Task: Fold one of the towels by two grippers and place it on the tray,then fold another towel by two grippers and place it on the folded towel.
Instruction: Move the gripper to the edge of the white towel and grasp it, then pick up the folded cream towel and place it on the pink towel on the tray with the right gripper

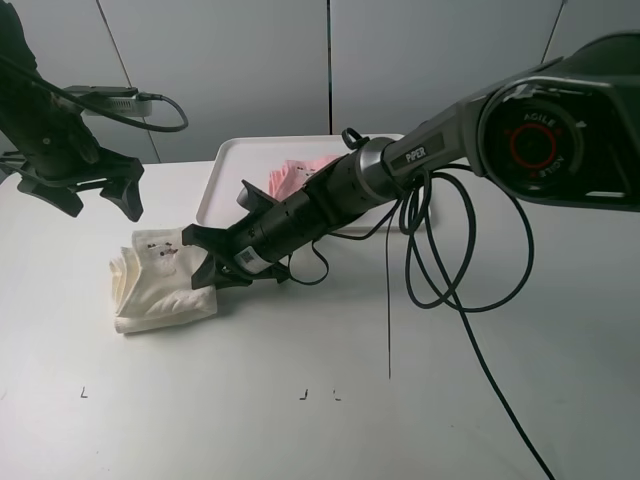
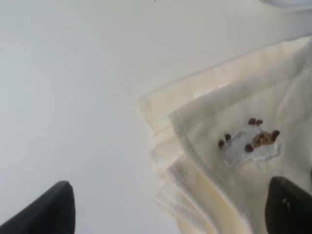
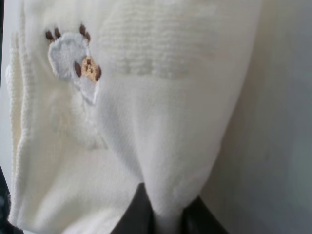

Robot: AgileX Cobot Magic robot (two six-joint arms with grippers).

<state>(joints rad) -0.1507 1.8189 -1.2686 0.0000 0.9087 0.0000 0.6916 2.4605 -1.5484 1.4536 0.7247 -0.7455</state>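
Observation:
The cream towel [image 1: 160,280] lies folded on the table left of centre, with a small embroidered animal on top [image 2: 251,144]. My right gripper [image 1: 192,258] reaches across from the right and is shut on the towel's right edge. In the right wrist view a fold of the cream towel [image 3: 146,97] is pinched between the dark fingers [image 3: 131,217]. My left gripper [image 1: 100,205] hangs open above the table, up and to the left of the towel, holding nothing. The pink towel [image 1: 300,175] lies as a bundle on the white tray [image 1: 225,180], partly hidden by the right arm.
Black cables [image 1: 440,260] loop from the right arm down over the table's right half. Small black marks [image 1: 305,394] sit near the front edge. A grey wall stands right behind the tray.

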